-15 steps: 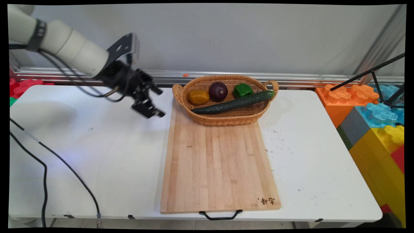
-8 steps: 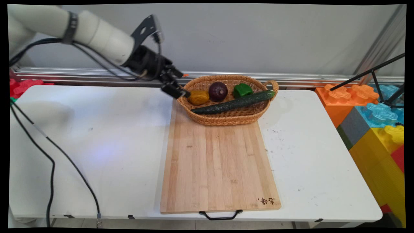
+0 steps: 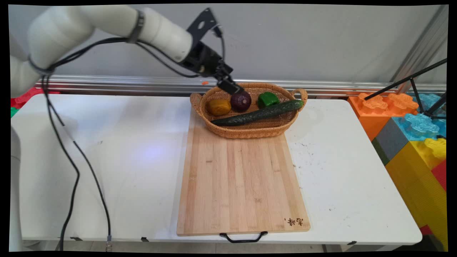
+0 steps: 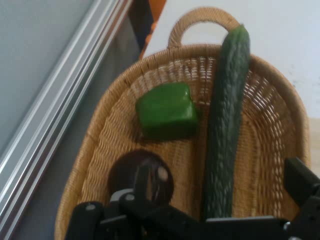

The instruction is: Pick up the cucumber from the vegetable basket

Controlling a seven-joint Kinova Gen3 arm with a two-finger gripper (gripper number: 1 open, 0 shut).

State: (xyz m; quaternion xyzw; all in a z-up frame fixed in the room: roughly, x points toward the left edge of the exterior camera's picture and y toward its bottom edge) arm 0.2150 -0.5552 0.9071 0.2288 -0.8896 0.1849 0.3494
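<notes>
A wicker basket (image 3: 250, 134) stands at the far end of a wooden cutting board (image 3: 242, 178). It holds a yellow-brown vegetable (image 3: 219, 106), a purple onion (image 3: 240, 100), a green pepper (image 3: 267, 99) and a long cucumber (image 3: 257, 113). My gripper (image 3: 232, 87) hangs open over the basket's back rim, just above and left of the onion, holding nothing. In the hand view the gripper (image 4: 220, 175) looks down into the basket (image 4: 115, 95): the onion (image 4: 125, 172) lies by the left finger, the cucumber (image 4: 227, 125) runs between the fingers, and the pepper (image 4: 167, 111) lies beyond.
Large coloured foam blocks (image 3: 410, 125) stack at the table's right end, with a black tripod leg (image 3: 410, 80) over them. A metal rail (image 3: 125, 84) runs along the wall. Black cables (image 3: 71, 150) hang over the table's left side. Red blocks (image 3: 25, 94) sit far left.
The arm has swung right, carrying the gripper from over the bare table left of the board to above the basket's back rim near the onion. The vegetables have not moved.
</notes>
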